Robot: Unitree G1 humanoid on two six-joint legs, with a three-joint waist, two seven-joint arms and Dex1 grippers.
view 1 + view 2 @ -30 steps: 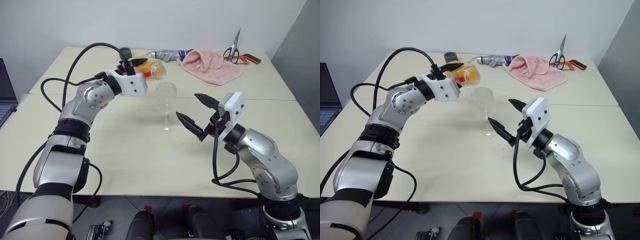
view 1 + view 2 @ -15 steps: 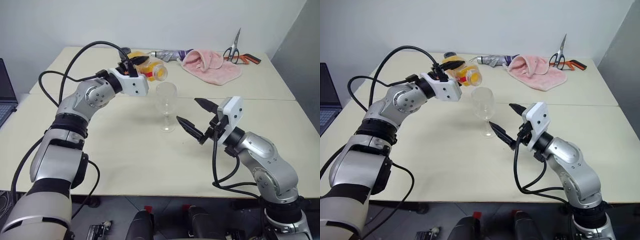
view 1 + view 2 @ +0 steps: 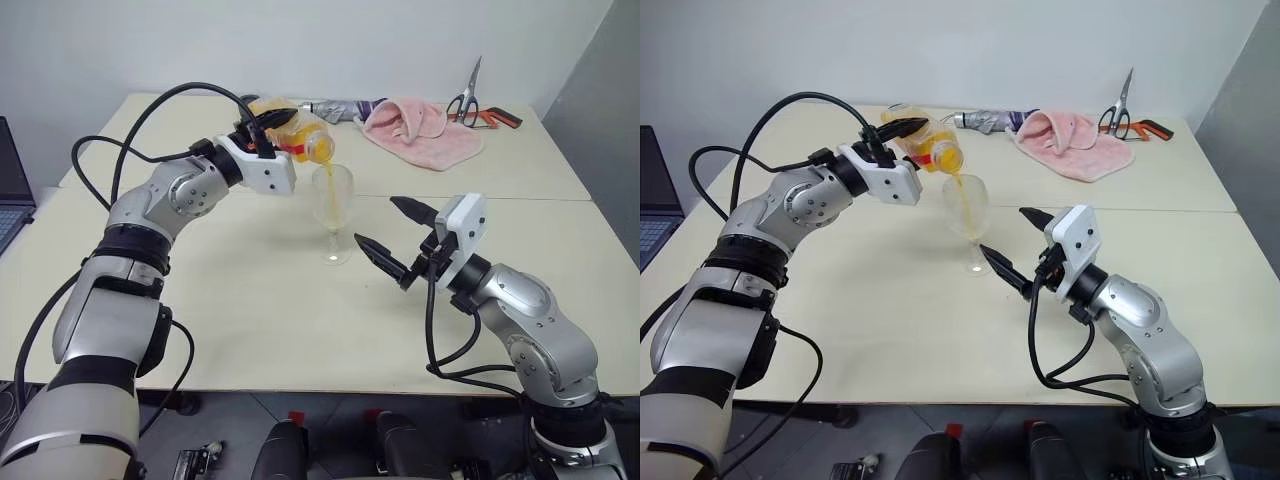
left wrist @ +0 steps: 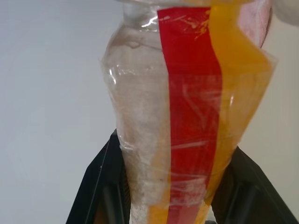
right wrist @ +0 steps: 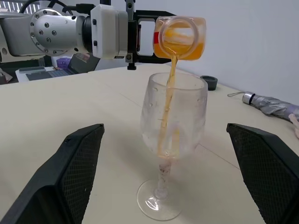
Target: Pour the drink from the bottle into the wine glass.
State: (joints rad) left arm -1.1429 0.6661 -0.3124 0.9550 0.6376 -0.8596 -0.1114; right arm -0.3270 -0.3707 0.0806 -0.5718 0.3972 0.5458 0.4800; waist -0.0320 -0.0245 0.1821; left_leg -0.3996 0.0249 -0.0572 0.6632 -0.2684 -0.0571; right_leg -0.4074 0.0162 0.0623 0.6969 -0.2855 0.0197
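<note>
My left gripper (image 3: 268, 127) is clenched on the bottle (image 3: 297, 136), a small clear plastic one with squarish sides and a red label stripe, in the upper middle of the left eye view. The bottle is tilted, its open mouth just above the rim of the wine glass (image 3: 333, 197). A thin stream of the drink (image 5: 168, 107), translucent orange-yellow, falls from the mouth into the rounded bowl. The glass is clear and smooth, with a thin stem and a flat round foot, and stands upright on the matte cream table (image 3: 260, 310).

My right gripper (image 3: 382, 231) is at the centre right, its two black pointed fingers spread wide and holding nothing, near the glass but apart from it.

At the upper right lie a soft pink towel (image 3: 420, 130), a folded umbrella (image 3: 335, 108) and scissors (image 3: 467, 98) with dark handles. A laptop (image 3: 12, 190) is cut off by the left edge. In the left wrist view the bottle's lower part is visible between my fingers (image 4: 100, 186).
</note>
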